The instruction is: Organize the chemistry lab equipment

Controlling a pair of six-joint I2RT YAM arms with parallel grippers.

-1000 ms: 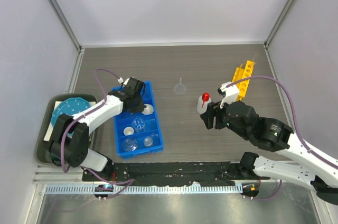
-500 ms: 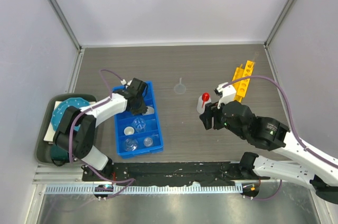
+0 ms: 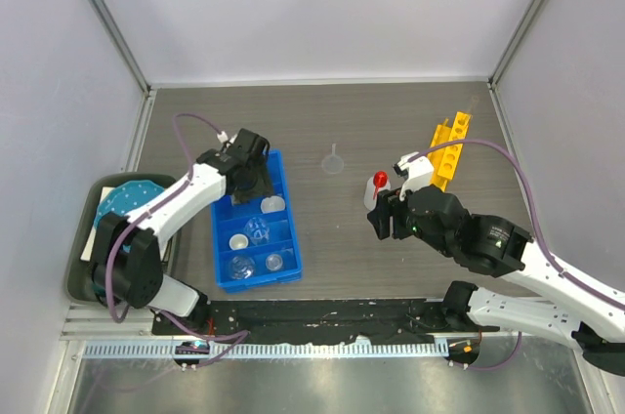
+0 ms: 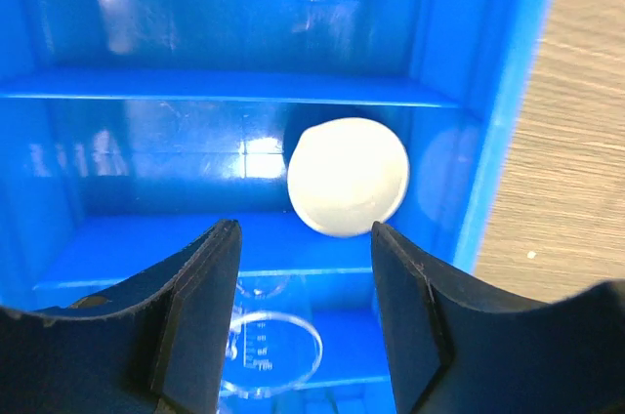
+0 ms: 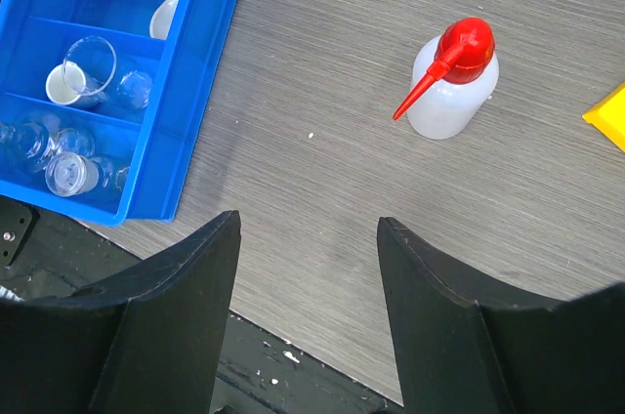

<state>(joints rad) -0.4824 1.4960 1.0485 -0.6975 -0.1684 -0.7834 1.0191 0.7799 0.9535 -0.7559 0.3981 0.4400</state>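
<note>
**Dish in the tray, both claws spread**

Grey wood-grain table (image 3: 322, 111) carries everything you are working with, closed in by pale walls. Near its front-left corner sits the blue divided tray (image 3: 292, 238). Your left gripper (image 4: 303, 238) hangs over the tray's far half with its 2 fingers spread apart and nothing between them. Below it, the white round dish (image 4: 348, 177) lies in a compartment, close against the tray's right wall. A clear beaker (image 4: 269, 355) stands in the next compartment toward the front edge, and more small glassware (image 5: 68, 141) fills the front sections.

Your right gripper (image 5: 308, 224) hovers above bare table right of the tray, its jaws also wide and empty. The red-capped squeeze bottle (image 5: 452, 82) stands upright just beyond it, near the table's middle, with its spout pointing toward the table's front edge. The clear funnel (image 3: 334, 160) rests farther back, apart from the bottle. The yellow holed rack (image 3: 448, 147) lies toward the right edge, angled to the far-right corner.
</note>
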